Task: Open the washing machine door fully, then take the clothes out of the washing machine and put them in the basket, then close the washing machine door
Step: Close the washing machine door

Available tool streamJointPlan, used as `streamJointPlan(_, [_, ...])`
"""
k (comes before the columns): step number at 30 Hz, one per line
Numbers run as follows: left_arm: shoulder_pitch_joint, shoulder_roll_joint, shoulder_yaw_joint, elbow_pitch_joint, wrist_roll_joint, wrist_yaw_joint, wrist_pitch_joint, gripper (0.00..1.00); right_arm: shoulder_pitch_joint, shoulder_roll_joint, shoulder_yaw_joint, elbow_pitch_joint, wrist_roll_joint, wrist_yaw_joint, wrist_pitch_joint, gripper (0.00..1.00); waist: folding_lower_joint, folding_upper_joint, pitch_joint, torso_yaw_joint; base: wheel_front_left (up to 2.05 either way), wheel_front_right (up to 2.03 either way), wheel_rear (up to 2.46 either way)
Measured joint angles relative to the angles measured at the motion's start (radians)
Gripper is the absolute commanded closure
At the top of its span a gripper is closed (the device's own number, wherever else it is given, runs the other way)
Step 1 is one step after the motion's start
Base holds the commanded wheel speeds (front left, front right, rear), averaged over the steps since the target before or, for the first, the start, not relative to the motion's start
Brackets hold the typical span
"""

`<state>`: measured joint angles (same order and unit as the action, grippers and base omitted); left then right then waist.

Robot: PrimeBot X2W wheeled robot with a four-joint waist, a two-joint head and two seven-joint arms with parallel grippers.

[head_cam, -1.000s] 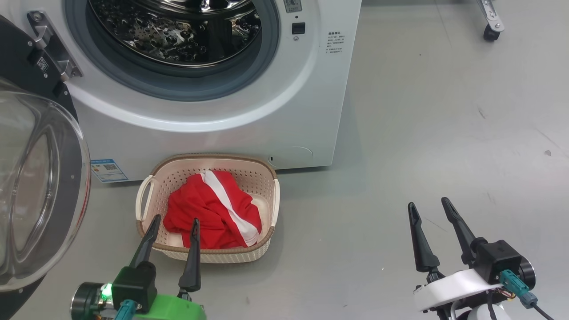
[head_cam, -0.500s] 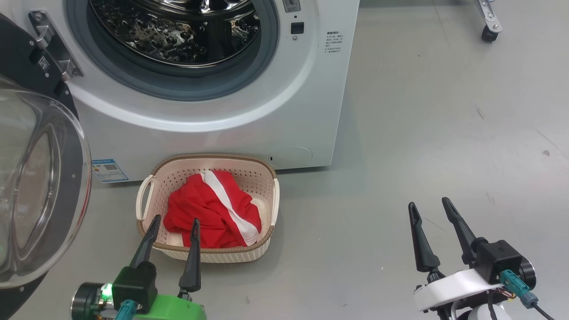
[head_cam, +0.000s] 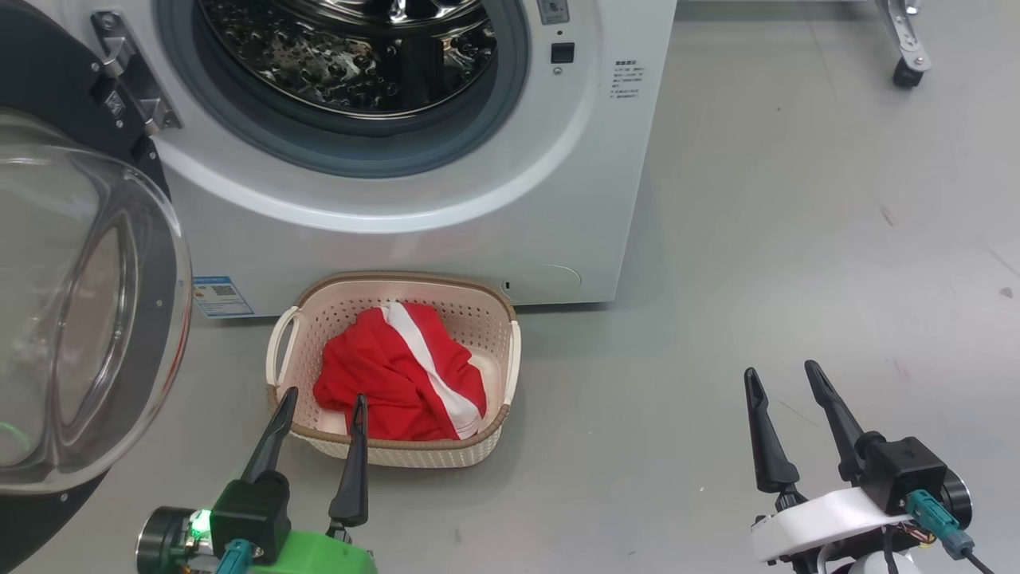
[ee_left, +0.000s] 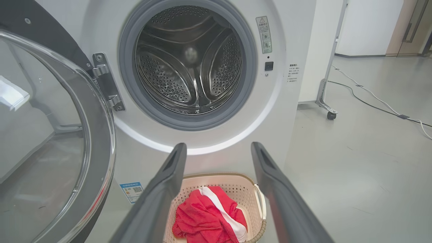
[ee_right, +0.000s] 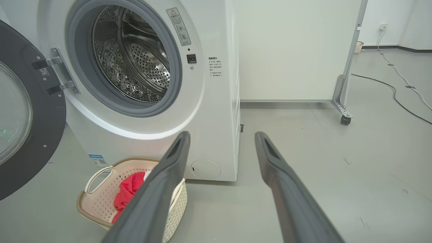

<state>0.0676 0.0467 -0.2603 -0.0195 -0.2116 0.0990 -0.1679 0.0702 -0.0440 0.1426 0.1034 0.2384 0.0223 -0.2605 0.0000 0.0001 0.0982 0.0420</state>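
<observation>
Clothes (head_cam: 382,375) lie heaped in the basket (head_cam: 398,281), set on the floor (head_cam: 717,279) just beside the washing machine (head_cam: 558,199), below its bare drum (ee_left: 189,64), a short drop. The left gripper (head_cam: 325,396) at the basket's near rim and the right gripper (head_cam: 780,368) over open floor hold their fingers apart and empty. By the look of it, only the swung-out door (head_cam: 80,319) is left to close.

The smooth grey floor (head_cam: 797,239), scuffed with a few dark marks, runs back to white walls (ee_right: 388,17). A white partition panel (ee_right: 297,50) stands on a metal leg with a black castor (ee_right: 344,120). Cables (ee_left: 371,95) trail across the floor; a tan door (ee_left: 410,27) stands beyond.
</observation>
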Motion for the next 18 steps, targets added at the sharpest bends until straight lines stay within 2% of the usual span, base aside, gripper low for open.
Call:
streamJointPlan(8, [0.000, 0.000, -0.004, 0.000, -0.001, 0.000, 0.000, 0.00, 0.001, -0.004, -0.008, -0.010, -0.001, 0.000, 0.000, 0.00, 0.0000, 0.0000, 0.002, 0.052, 0.00, 0.00, 0.00])
streamJointPlan(18, [-0.001, 0.000, -0.004, 0.006, -0.002, 0.002, -0.002, 0.00, 0.002, -0.016, -0.014, -0.016, -0.002, 0.001, 0.000, 0.00, 0.0000, 0.0000, 0.008, 0.154, 0.00, 0.00, 0.00])
